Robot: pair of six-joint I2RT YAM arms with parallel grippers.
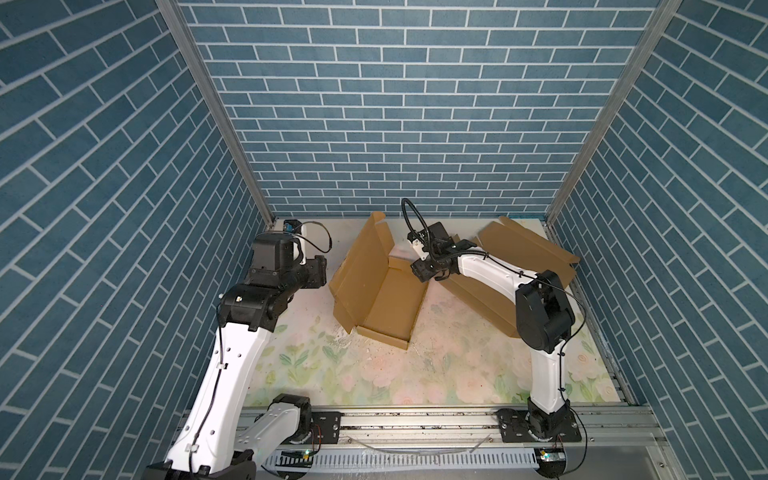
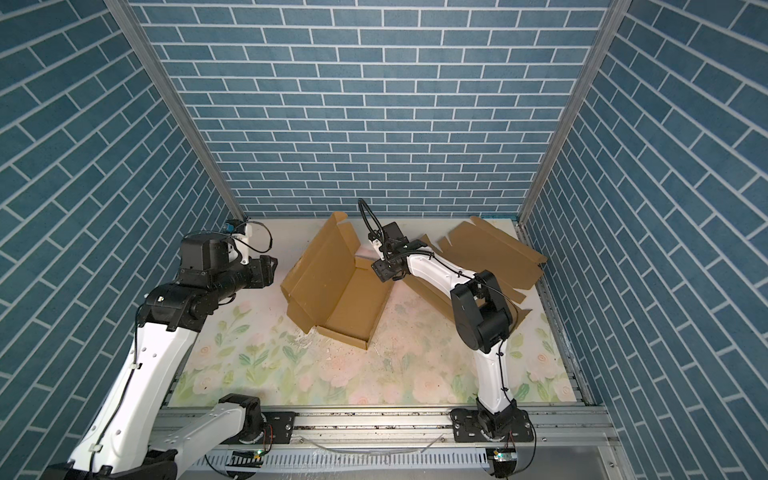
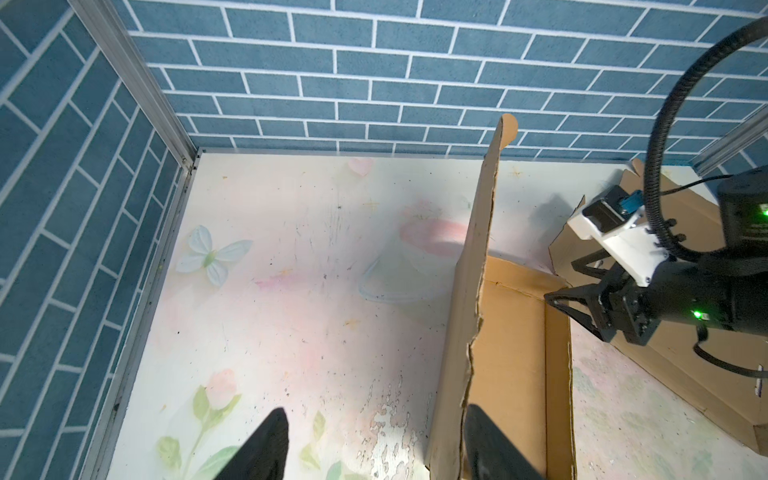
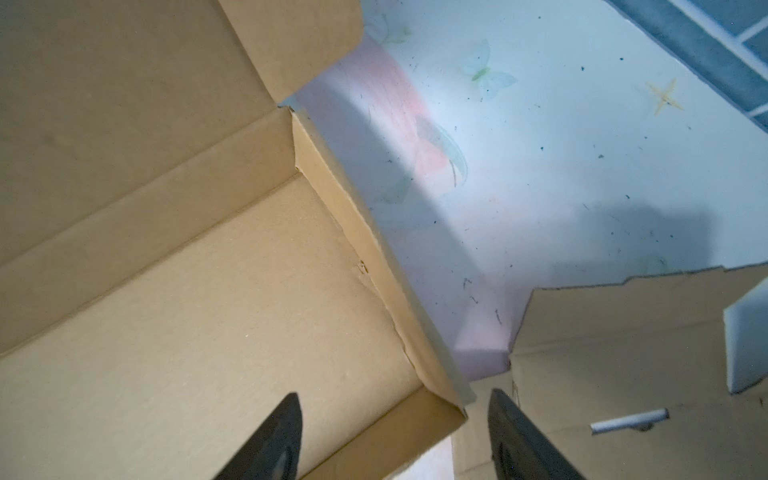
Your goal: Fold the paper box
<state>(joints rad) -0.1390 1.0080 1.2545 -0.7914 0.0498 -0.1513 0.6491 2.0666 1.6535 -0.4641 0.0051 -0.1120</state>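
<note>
Evidently the paper box (image 1: 386,307) sits in the middle of the tabletop (image 1: 374,374), half formed: its tray lies flat with low walls raised, while the tall lid panel (image 1: 363,257) stands upright on the left arm's side. The left tool (image 1: 320,272) waits just beside that panel, jaws wide and holding nothing, probably placed to steady it or push it over. The right tool (image 1: 420,272) hovers at the tray's far right corner, also spread wide and empty, likely to press or pinch a side wall. A second cardboard sheet (image 1: 528,253) lies flat under the right arm, near the box. Both top views give the layout but hide the fingertips; the left wrist view shows the panel's ragged edge rising between the fingers (image 3: 270,449), and the right wrist view shows the corner wall (image 4: 440,374) between open jaws, apparently untouched
</note>
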